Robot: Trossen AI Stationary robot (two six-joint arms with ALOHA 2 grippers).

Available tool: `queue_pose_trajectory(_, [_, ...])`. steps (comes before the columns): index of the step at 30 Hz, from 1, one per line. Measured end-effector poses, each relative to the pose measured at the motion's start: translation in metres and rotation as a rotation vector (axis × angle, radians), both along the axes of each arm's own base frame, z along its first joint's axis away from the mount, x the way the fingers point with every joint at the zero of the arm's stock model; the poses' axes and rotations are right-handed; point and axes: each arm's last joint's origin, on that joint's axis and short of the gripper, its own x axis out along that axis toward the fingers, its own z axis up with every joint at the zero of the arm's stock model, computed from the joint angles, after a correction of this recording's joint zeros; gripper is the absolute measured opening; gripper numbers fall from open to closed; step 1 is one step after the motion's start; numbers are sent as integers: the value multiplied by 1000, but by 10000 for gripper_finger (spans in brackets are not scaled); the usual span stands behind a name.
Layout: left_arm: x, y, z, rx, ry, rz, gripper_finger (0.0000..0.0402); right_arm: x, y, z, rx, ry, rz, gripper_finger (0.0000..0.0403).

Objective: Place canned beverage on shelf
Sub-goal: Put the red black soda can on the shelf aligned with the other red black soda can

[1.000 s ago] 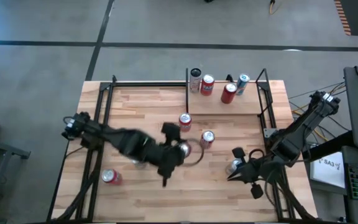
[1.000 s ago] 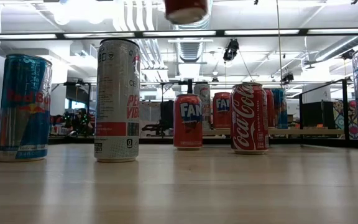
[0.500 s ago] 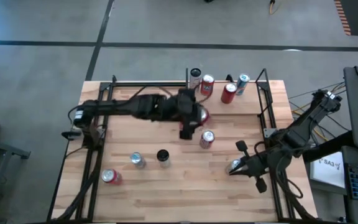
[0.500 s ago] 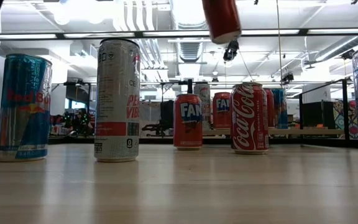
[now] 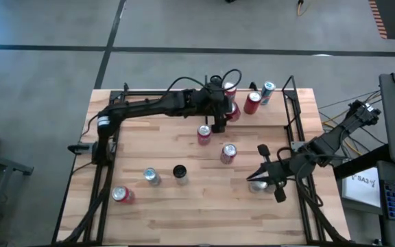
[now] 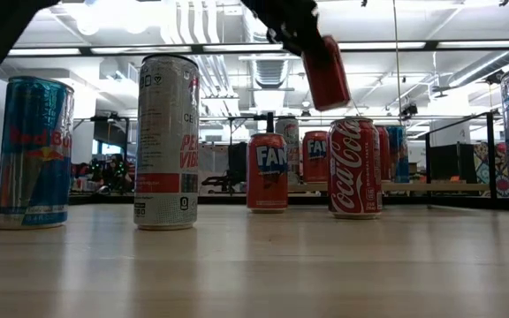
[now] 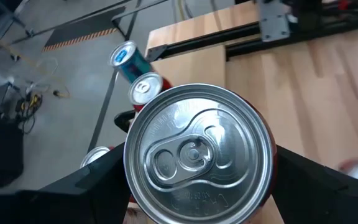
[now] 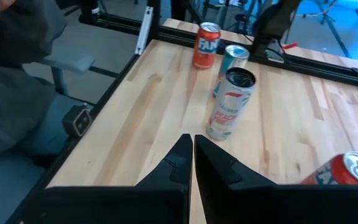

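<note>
Pinching a red can [image 7: 197, 155] between its fingers, the left tool [image 5: 221, 113] reaches across the worktop [image 5: 156, 206] to the near edge of the shelf [image 5: 277, 110], with the can tilted and held off the surface, as the low view shows [image 6: 327, 72]. Four cans [image 5: 252, 101] already stand on the shelf at the worktop's far right corner. Over the worktop's right side, the right tool [image 8: 188, 163] hovers with its fingers pressed together, just beside a silver can [image 5: 256, 185].

Dark jointed left arm [image 5: 149, 108], looped black cable [image 5: 228, 74], black fingers [image 8: 178, 163]
</note>
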Motion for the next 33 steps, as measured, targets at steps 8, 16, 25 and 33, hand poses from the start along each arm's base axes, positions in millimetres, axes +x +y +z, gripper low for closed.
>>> queue_pose_trajectory(8, [15, 16, -21, -1, -12, 31, 294, 3, -11, 2, 22, -5, -60, 9])
queue_pose_trajectory(16, [21, 23, -39, -9, 31, 48, 294, 1, -18, 6, 33, -21, -82, 9])
queue_pose_trajectory(25, [26, 26, -65, -35, 131, 52, 294, 1, -23, 8, 45, -28, -109, 9])
queue_pose_trajectory(33, [25, 30, -74, -47, 187, 60, 297, 1, -23, 8, 45, -25, -111, 9])
